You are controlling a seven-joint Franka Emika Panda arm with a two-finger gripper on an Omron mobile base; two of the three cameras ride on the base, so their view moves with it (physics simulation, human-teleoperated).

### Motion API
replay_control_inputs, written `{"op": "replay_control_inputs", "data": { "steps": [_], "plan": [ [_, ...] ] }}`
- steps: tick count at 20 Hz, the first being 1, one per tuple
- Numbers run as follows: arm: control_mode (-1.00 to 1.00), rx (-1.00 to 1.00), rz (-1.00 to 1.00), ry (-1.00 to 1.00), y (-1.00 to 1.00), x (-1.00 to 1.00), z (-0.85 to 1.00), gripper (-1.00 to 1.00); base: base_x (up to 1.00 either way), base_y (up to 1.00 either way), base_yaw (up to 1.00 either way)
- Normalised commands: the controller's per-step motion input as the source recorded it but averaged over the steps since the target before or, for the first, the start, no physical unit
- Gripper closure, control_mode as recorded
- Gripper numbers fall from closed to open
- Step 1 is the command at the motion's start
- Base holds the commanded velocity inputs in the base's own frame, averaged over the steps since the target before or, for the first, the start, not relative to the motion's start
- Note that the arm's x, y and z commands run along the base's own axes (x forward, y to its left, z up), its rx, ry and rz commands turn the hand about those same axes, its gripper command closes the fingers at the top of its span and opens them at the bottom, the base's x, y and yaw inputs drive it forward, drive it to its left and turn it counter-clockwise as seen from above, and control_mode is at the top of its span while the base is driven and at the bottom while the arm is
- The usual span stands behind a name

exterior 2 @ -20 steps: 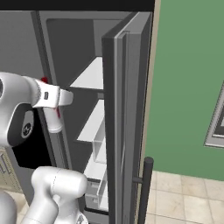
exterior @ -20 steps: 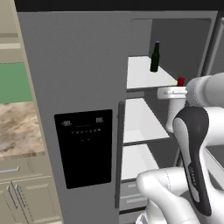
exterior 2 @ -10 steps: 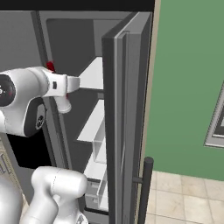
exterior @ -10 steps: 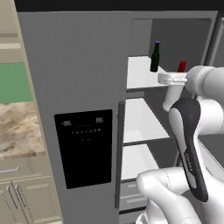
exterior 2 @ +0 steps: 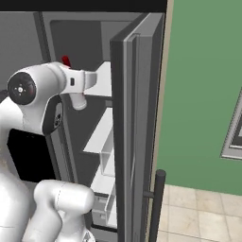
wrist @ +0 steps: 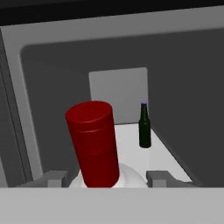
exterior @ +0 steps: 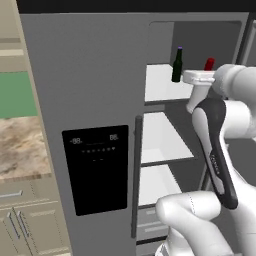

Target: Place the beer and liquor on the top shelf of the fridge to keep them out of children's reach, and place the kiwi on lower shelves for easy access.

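Note:
My gripper (wrist: 106, 179) is shut on the liquor (wrist: 93, 142), a pale bottle with a red cap that rises between the fingers (wrist: 54, 178). In the left base view the liquor (exterior: 209, 63) hangs in the gripper (exterior: 198, 78) at the front right of the top shelf (exterior: 157, 82); its pale body points down. From the right, the gripper (exterior 2: 78, 84) and liquor (exterior 2: 66, 61) are in front of the open fridge (exterior 2: 134, 118). The beer (exterior: 177, 65), dark with a purple cap, stands upright further back on the top shelf (wrist: 127, 133). The beer (wrist: 145, 126) is apart from the liquor. The kiwi is out of view.
The lower shelves (exterior: 160, 137) lie under the top one. The shut left fridge door carries a black display panel (exterior: 97, 167) and a dark handle (exterior: 136, 175). The right door (exterior 2: 137, 142) stands open close beside my arm. A marble counter (exterior: 20, 145) and beige cabinets (exterior: 25, 225) are at left.
The arm has lifted the liquor from just under the top shelf's level to above it and carried it a little closer to the fridge. The beer has not moved.

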Motion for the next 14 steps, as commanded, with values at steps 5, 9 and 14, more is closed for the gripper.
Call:
{"op": "replay_control_inputs", "data": {
  "steps": [5, 9, 14],
  "plan": [
    [-1.00, 0.00, 0.00, 0.00, -0.03, 0.55, 0.00, 1.00, 0.00, 0.00, 0.00],
    [-1.00, 0.00, 0.00, 0.00, -0.04, 0.54, 0.00, 1.00, 0.00, 0.00, 0.00],
    [-1.00, 0.00, 0.00, 0.00, -0.01, 0.55, 0.00, 1.00, 0.00, 0.00, 0.00]
  ]
}}
